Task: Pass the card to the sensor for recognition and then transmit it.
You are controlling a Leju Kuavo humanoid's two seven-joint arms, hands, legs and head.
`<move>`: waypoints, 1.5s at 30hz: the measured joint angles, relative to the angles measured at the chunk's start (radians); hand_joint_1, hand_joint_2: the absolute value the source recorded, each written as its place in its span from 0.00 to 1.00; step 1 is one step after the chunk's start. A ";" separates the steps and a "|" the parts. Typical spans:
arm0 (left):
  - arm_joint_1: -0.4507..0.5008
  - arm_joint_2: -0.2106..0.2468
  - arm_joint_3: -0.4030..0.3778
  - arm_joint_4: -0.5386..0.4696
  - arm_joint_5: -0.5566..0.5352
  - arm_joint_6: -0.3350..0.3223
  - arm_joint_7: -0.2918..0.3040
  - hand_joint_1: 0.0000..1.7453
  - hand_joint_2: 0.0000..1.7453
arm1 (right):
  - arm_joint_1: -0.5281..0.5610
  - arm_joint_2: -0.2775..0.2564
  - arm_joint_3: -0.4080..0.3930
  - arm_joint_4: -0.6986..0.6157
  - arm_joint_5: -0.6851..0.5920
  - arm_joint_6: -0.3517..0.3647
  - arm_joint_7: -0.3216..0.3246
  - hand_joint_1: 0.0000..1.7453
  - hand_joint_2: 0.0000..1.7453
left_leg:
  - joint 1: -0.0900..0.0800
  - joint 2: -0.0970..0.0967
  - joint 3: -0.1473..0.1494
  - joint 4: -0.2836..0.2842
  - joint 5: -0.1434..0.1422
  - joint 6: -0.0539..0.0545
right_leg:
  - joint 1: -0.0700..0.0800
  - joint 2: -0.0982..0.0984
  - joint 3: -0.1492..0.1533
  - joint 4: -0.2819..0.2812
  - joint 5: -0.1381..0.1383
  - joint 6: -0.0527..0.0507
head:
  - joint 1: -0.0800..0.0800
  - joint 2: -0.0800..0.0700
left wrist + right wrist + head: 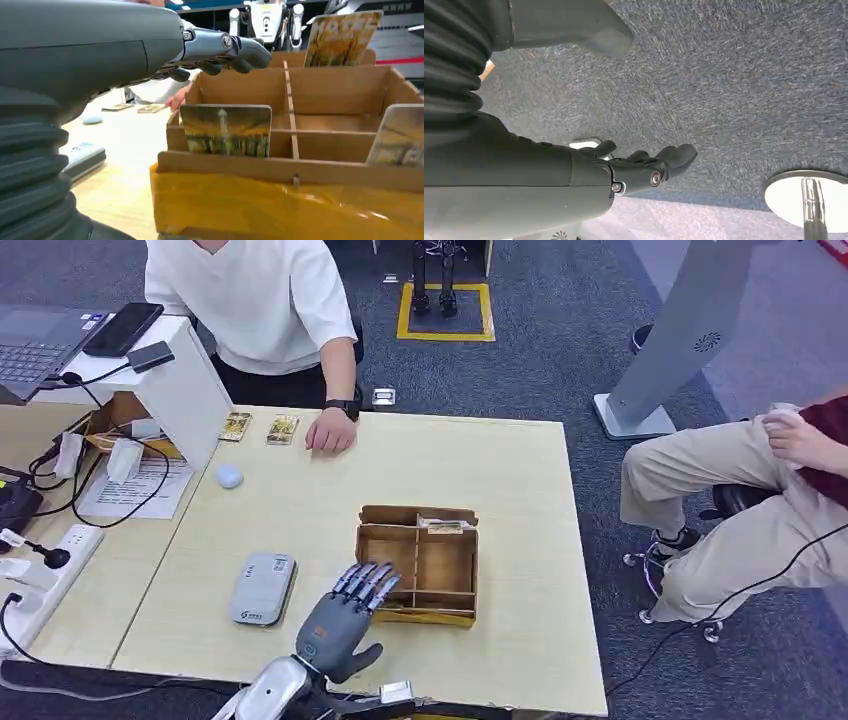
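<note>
Starting at your left, the grey card reader [262, 588] lies flat on the wooden table [520, 500] with nothing on it, so the recognition step looks not yet done. Just to its right your left hand [345, 620] hovers low over the table with its fingers [368, 583] stretched out and slightly apart, holding nothing, their tips at the near left edge of the cardboard box [418, 564]. From the left wrist view the hand's dark fingertips [240, 50] reach over the box's near left compartment, where a card [226, 130] stands upright against the divider; two more cards stand further along, one at the far wall [342, 37] and one leaning in the near compartment beside it [397, 135]. You have not closed on any card yet, so I judge you are at the reach, with the pick, the pass over the reader and the handover all left to do. Across the table a person's hand [331, 430] rests on the far edge beside two cards [258, 427] lying flat there. Your right hand [644, 167] hangs beside you over grey carpet, fingers loosely extended and apart, with nothing in it
</note>
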 joint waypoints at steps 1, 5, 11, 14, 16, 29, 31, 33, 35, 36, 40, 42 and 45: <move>0.000 -0.003 0.000 0.005 -0.004 0.005 0.005 0.00 1.00 | 0.000 0.001 0.002 0.000 0.001 0.000 0.002 0.00 1.00 | 0.000 0.000 0.000 0.000 0.000 0.000 | 0.000 0.000 0.000 0.000 0.000 0.000 | 0.000 0.000; -0.001 -0.014 0.000 0.024 -0.053 0.099 0.040 0.04 1.00 | -0.004 0.004 0.010 0.000 0.003 0.000 0.004 0.00 1.00 | 0.000 0.000 0.000 0.000 0.000 0.000 | 0.000 0.000 0.000 0.000 0.000 0.000 | 0.000 0.000; 0.000 -0.026 0.000 0.041 -0.092 0.246 0.065 1.00 1.00 | -0.011 0.010 0.015 0.000 0.003 0.000 0.000 0.00 1.00 | 0.000 0.000 0.000 0.000 0.000 0.000 | 0.000 0.000 0.000 0.000 0.000 0.000 | 0.000 0.000; 0.001 -0.030 0.000 0.044 -0.085 0.282 0.065 1.00 1.00 | -0.012 0.012 0.016 0.000 0.002 0.000 -0.002 0.00 1.00 | 0.000 0.000 0.000 0.000 0.000 0.000 | 0.000 0.000 0.000 0.000 0.000 0.000 | 0.000 0.000; 0.001 -0.032 0.000 0.046 -0.082 0.300 0.065 1.00 1.00 | -0.012 0.013 0.016 0.000 0.001 0.000 -0.003 0.00 1.00 | 0.000 0.000 0.000 0.000 0.000 0.000 | 0.000 0.000 0.000 0.000 0.000 0.000 | 0.000 0.000; 0.004 -0.038 0.000 0.082 -0.070 0.252 0.017 0.41 1.00 | -0.016 0.018 0.024 0.000 -0.008 0.000 -0.021 0.00 1.00 | 0.000 0.000 0.000 0.000 0.000 0.000 | 0.000 0.000 0.000 0.000 0.000 0.000 | 0.000 0.000; 0.004 -0.041 0.000 0.087 -0.069 0.250 0.015 0.07 1.00 | -0.016 0.018 0.027 0.000 -0.008 0.000 -0.023 0.00 1.00 | 0.000 0.000 0.000 0.000 0.000 0.000 | 0.000 0.000 0.001 0.000 0.000 0.000 | 0.000 0.000; 0.006 -0.043 0.000 0.093 -0.067 0.249 0.015 0.07 1.00 | -0.016 0.019 0.028 0.000 -0.008 0.000 -0.023 0.00 1.00 | 0.000 0.000 0.000 0.000 0.000 0.000 | 0.000 0.000 0.000 0.000 0.000 0.000 | 0.000 0.000; 0.010 -0.045 0.000 0.099 -0.065 0.250 0.015 0.07 1.00 | -0.016 0.019 0.030 0.000 -0.009 0.000 -0.023 0.00 1.00 | 0.000 0.000 0.000 0.000 0.000 0.000 | 0.000 0.000 0.000 0.000 0.000 0.000 | 0.000 0.000; 0.010 -0.046 0.000 0.101 -0.064 0.251 0.015 0.07 1.00 | -0.016 0.019 0.030 0.000 -0.009 0.000 -0.023 0.00 1.00 | 0.000 0.000 0.000 0.000 0.000 0.000 | 0.000 0.000 0.000 0.000 0.000 0.000 | 0.000 0.000; 0.013 -0.049 0.000 0.109 -0.064 0.251 0.015 0.07 1.00 | -0.016 0.020 0.031 0.000 -0.009 0.000 -0.023 0.00 1.00 | 0.000 0.000 0.000 0.000 0.000 0.000 | 0.000 0.000 0.000 0.000 0.000 0.000 | 0.000 0.000; 0.014 -0.049 0.000 0.110 -0.064 0.251 0.015 0.00 1.00 | -0.016 0.020 0.031 0.000 -0.009 0.000 -0.023 0.00 1.00 | 0.000 0.000 0.000 0.000 0.000 0.000 | 0.000 0.000 0.000 0.000 0.000 0.000 | 0.000 0.000; 0.015 -0.050 0.000 0.115 -0.064 0.252 0.015 0.00 1.00 | -0.016 0.021 0.031 0.000 -0.009 0.000 -0.023 0.00 1.00 | 0.000 0.000 0.000 0.000 0.000 0.000 | 0.000 0.000 0.000 0.000 0.000 0.000 | 0.000 0.000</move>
